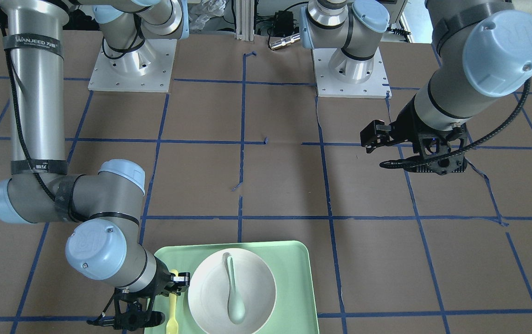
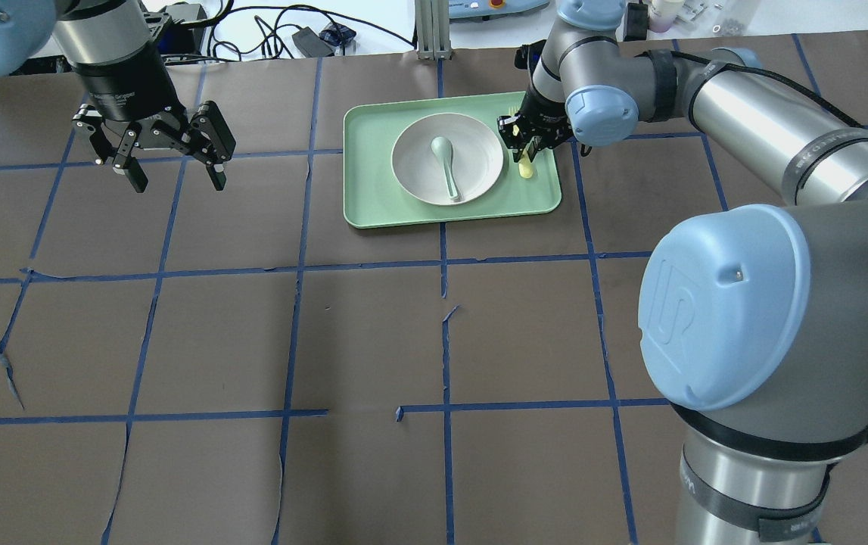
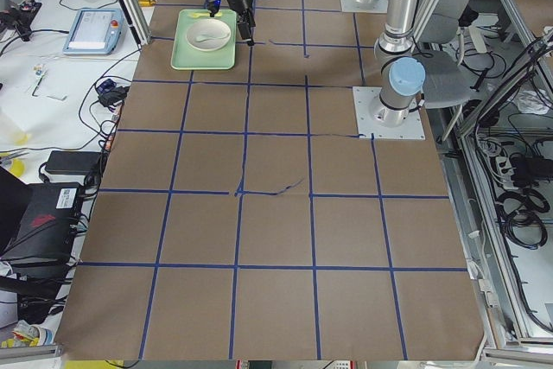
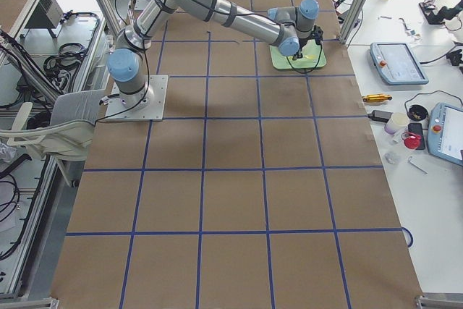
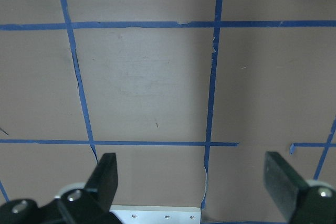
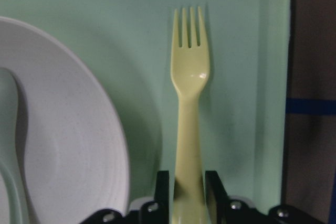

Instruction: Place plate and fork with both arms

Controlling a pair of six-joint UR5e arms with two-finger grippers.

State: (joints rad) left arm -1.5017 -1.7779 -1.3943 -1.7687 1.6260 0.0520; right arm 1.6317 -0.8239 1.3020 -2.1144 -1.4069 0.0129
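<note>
Between the two black fingers of the right gripper [image 6: 189, 184] sits the handle of the fork [image 6: 190, 72]. The fingers are opening on either side of it, letting go of it near its end. The tines point straight away from the wrist camera. Whether the fork rests on the surface under it or is raised just off it, I cannot tell.

Under the fork is the floor of the light-green tray [image 2: 373, 198], in the narrow strip between the tray's side rim and the plate [image 2: 479, 155]. The fork lies just beside the plate, apart from it (a sliver of green shows between them in the wrist view). The plate sits on the tray, and a pale grey-green spoon [image 2: 446, 160] lies inside it.

The tray stands on the brown table [image 2: 252, 318], near the far edge from the robot and about midway across, among blue tape lines [image 2: 294, 266].

Well apart, on the robot's own left, the left gripper [image 2: 176, 182] hangs above bare table. Its fingers [image 5: 106, 175] are spread wide with nothing between them.
</note>
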